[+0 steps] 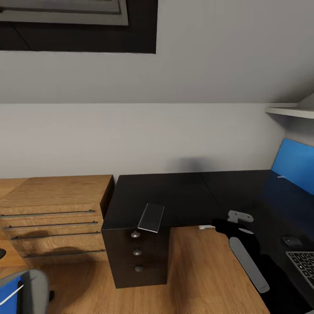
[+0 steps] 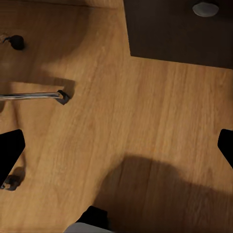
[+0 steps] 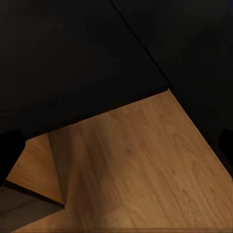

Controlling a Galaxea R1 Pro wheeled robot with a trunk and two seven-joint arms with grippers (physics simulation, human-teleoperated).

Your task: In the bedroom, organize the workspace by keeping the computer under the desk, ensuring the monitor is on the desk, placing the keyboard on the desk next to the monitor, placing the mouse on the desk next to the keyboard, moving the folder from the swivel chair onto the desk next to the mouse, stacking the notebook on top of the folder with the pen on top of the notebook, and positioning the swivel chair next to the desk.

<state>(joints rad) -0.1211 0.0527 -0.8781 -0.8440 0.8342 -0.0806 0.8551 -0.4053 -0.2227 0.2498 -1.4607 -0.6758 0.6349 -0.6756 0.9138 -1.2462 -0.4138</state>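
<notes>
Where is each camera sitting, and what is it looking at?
Head view: up on the robot's head, looking forward and down at the desk, the notebook, the keyboard; its right arm shows.
Left wrist view: by the left gripper, looking down at the wood floor and the swivel chair legs.
Right wrist view: by the right gripper, looking at the desk's corner.
All share the floor and desk.
</notes>
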